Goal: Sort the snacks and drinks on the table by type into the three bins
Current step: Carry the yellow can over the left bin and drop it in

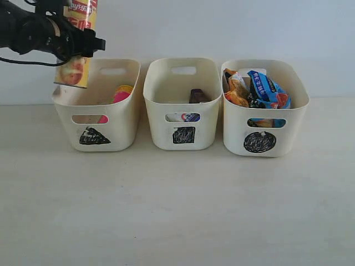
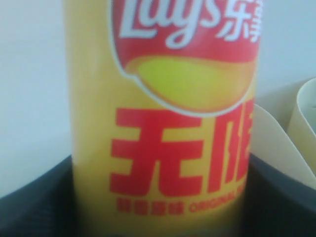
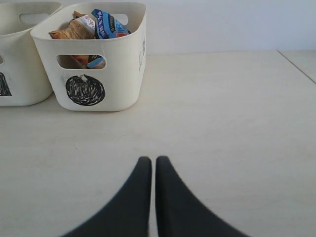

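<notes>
Yellow-orange chip can [image 1: 72, 72] is tight in my left gripper [image 1: 82, 44], up over the triangle bin [image 1: 123, 124] by the far left edge of the table [image 1: 177, 210]. My right gripper [image 3: 153, 168] is pinched together, holding nothing, toward the right edge.

Backdrop: plain pale bluish-white wall [image 1: 233, 27], bare. Below it, wide flat pale beige matte table [image 1: 177, 210]. Soft, even light; faint shadows only.

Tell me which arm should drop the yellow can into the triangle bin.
Left. The left tool holds the yellow can just above the triangle bin edge. The right tool is shut and empty, over the table near the circle bin.
</notes>
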You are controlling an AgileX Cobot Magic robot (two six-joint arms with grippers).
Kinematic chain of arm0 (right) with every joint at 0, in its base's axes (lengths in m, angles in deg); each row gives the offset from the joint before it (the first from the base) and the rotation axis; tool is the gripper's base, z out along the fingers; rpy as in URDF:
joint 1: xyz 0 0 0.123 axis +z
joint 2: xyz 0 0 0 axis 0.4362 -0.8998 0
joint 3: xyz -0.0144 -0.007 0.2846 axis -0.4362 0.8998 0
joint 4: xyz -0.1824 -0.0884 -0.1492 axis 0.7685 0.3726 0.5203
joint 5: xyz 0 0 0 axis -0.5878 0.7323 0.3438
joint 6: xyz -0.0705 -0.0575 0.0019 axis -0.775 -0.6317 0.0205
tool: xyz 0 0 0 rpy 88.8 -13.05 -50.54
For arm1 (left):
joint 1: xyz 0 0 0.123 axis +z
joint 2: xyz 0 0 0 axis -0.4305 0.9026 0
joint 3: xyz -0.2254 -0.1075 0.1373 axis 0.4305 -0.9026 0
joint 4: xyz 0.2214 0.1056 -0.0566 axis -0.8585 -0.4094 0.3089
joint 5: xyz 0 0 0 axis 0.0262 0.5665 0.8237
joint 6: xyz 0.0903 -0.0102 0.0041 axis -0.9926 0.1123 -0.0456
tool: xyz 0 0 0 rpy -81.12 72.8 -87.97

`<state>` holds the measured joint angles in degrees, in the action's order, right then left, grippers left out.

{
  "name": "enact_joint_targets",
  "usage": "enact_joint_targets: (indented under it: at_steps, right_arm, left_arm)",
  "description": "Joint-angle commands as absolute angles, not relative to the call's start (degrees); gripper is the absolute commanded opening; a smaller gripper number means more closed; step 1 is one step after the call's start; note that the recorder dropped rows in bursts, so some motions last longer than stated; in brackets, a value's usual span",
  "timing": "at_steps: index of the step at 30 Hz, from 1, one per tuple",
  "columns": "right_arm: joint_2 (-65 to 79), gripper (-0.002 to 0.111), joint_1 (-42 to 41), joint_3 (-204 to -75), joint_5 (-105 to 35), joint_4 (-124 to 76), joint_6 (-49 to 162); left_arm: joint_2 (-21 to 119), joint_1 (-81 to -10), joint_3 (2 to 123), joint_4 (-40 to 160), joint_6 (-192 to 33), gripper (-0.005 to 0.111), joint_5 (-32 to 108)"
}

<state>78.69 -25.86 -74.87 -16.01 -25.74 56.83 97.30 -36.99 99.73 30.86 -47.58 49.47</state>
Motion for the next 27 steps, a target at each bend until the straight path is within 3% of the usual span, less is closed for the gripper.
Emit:
enact_joint_targets:
  at_steps: [1, 4, 5, 8, 11, 21, 24, 27]
  right_arm:
    - [78.98, 0.000, -25.95, -74.66, -16.33, -25.58, 56.83]
    - [78.98, 0.000, -25.95, -74.66, -16.33, -25.58, 56.83]
    - [78.98, 0.000, -25.95, -74.66, -16.33, -25.58, 56.83]
    - [78.98, 0.000, -25.95, -74.66, -16.33, -25.58, 56.83]
    - [78.98, 0.000, -25.95, -74.66, -16.33, -25.58, 56.83]
    - [78.98, 0.000, -25.95, -74.66, -16.42, -25.58, 56.83]
    - [78.98, 0.000, -25.95, -74.66, -16.42, -25.58, 56.83]
    - [78.98, 0.000, -25.95, -74.66, -16.42, -25.58, 56.83]
  left_arm:
    - [98.83, -37.02, 100.45, 30.60, -46.86, 0.007, 48.38]
    - [99.32, -37.02, 100.45, 30.60, -46.86, 0.027, 48.37]
    - [99.47, -37.02, 100.45, 30.60, -46.86, 0.041, 48.37]
    - [99.47, -37.02, 100.45, 30.71, -46.45, 0.067, 48.37]
    - [99.47, -37.02, 100.45, 32.06, -46.45, 0.079, 48.37]
    - [97.24, -37.02, 100.45, 31.81, -46.61, 0.075, 54.14]
    - [95.04, -37.02, 100.45, 30.21, -49.17, 0.060, 60.97]
    - [92.55, -37.02, 100.45, 30.21, -54.04, 0.033, 68.30]
